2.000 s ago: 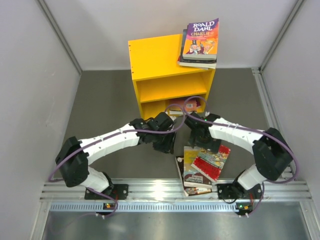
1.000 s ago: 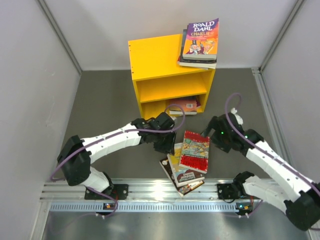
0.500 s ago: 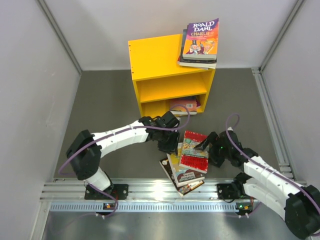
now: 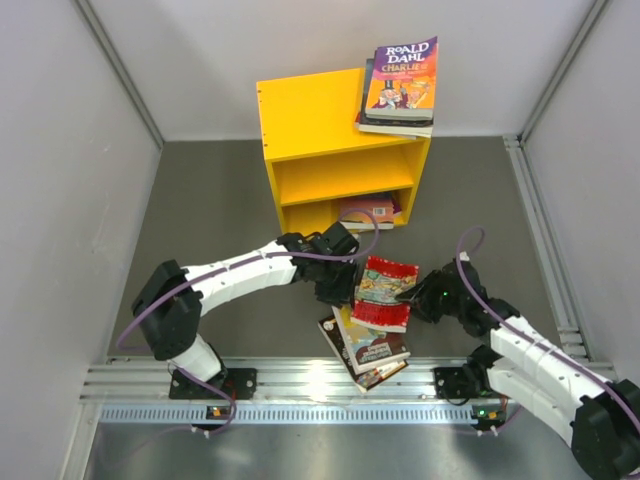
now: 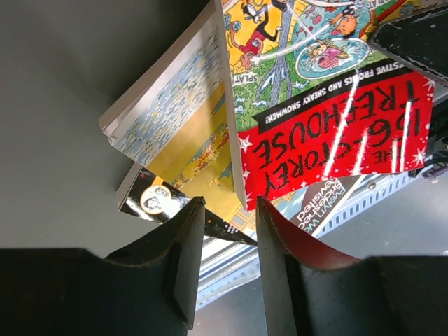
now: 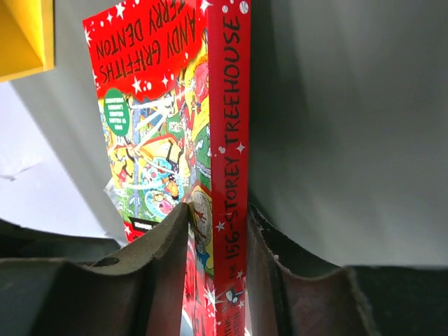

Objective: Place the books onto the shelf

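My right tool (image 6: 215, 231) was clamped on the spine edge of the red paperback book (image 4: 382, 292) with the cartoon cover, 1 finger on each face, the book raised and tilted above the small pile of paperbacks (image 4: 365, 348) lying on the grey counter (image 4: 210, 200). My left tool (image 5: 224, 224) stood narrowly parted at the pile's left edge, with nothing between its fingers. The bright yellow wooden shelf (image 4: 335, 150) with 2 open compartments stood further back. In its lower compartment lay an orange-covered book (image 4: 368, 211), flat. On the shelf's top, at the right corner, sat a stack of books with the purple-and-orange Roald Dahl paperback (image 4: 402, 78) uppermost.
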Tool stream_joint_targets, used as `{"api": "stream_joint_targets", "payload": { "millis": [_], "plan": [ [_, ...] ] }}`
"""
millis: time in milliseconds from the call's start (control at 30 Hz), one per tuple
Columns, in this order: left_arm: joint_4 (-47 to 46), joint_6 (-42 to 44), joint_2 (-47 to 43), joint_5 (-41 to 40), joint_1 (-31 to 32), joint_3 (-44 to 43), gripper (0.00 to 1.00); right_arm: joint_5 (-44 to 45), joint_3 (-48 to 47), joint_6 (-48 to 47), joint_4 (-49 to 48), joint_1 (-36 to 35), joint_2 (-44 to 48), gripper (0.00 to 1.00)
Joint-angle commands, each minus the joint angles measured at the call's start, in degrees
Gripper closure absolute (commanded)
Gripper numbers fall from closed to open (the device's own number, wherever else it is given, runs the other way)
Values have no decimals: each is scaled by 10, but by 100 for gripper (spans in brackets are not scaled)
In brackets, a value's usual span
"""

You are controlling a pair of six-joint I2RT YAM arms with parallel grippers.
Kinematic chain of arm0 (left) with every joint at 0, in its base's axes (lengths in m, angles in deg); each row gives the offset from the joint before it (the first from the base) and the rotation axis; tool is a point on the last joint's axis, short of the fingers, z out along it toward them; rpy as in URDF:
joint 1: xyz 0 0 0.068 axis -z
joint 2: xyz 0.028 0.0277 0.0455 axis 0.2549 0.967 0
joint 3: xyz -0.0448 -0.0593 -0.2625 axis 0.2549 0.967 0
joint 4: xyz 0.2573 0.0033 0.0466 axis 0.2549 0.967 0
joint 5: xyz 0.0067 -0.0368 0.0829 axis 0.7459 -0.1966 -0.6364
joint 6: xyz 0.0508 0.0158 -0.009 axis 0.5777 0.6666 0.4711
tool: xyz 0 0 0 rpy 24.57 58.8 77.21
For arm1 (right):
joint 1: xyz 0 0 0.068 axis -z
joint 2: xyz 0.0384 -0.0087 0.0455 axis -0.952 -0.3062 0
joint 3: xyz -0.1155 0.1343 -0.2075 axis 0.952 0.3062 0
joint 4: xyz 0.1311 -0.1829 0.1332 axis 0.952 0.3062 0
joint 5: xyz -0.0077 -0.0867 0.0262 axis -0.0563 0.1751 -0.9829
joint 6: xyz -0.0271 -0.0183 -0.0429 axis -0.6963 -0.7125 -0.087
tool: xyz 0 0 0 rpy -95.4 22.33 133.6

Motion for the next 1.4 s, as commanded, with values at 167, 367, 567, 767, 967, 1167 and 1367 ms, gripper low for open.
{"api": "stream_joint_targets", "payload": {
  "millis": [167,367,567,767,967,1167,1367],
  "plan": [
    [-11,-14,-52,-18,-6,-6,58,69,-134,-94,159,2,1,100],
    [-54,-29,-102,18,-37,14,46,40,-241,-130,167,-3,-14,100],
    [-145,-77,-178,64,-85,70,28,-38,-326,-128,88,-13,-36,100],
    [-231,-130,-237,114,-119,133,20,-82,-338,-64,-34,-13,-31,100],
    [-379,-238,-300,179,-177,216,18,-98,-237,63,-246,-14,-5,100],
    [-422,-284,-317,197,-191,232,17,-64,-142,155,-392,-14,29,100],
    [-469,-325,-328,204,-197,236,17,-32,-80,214,-507,-22,32,100]
  ]
}}
